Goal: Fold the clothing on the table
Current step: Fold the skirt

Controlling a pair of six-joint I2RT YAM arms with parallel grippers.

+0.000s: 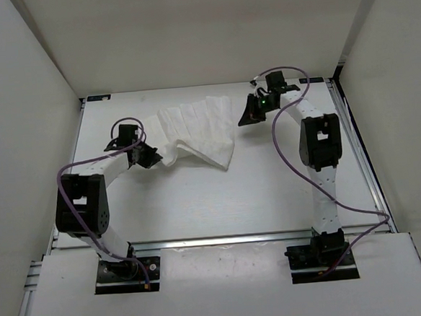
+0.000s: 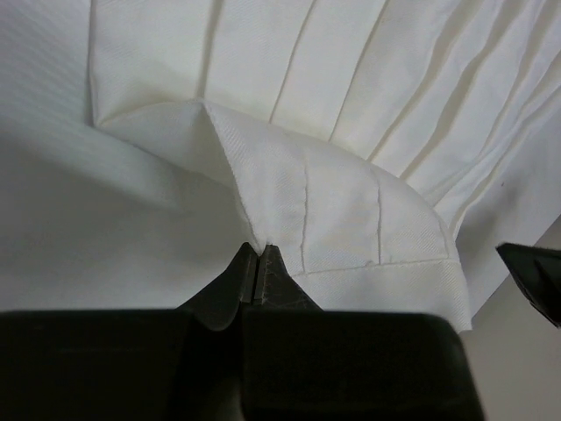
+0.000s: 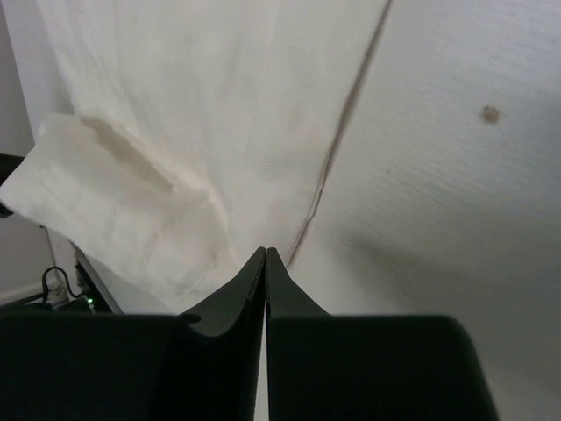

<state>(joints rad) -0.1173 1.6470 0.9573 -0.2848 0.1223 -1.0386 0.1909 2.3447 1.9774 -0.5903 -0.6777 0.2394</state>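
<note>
The left hand (image 1: 149, 156), nearest, is fully closed on the near-left corner of the clothing (image 1: 194, 130), which stands up there in a small fold. The clothing lies on the surface (image 1: 221, 201) at far centre, pleats fanned. Farther back, the right hand (image 1: 249, 115) is fully closed, nothing visible between its fingers, tips just beside the clothing's right edge.

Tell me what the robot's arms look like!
The left arm and right arm are white tubes with chunky black joints. A thin purple cable loops along each. The left gripper and right gripper are black with pointy fingers. A tiny green light glows by the right one. Each arm stands on a black base.
</note>
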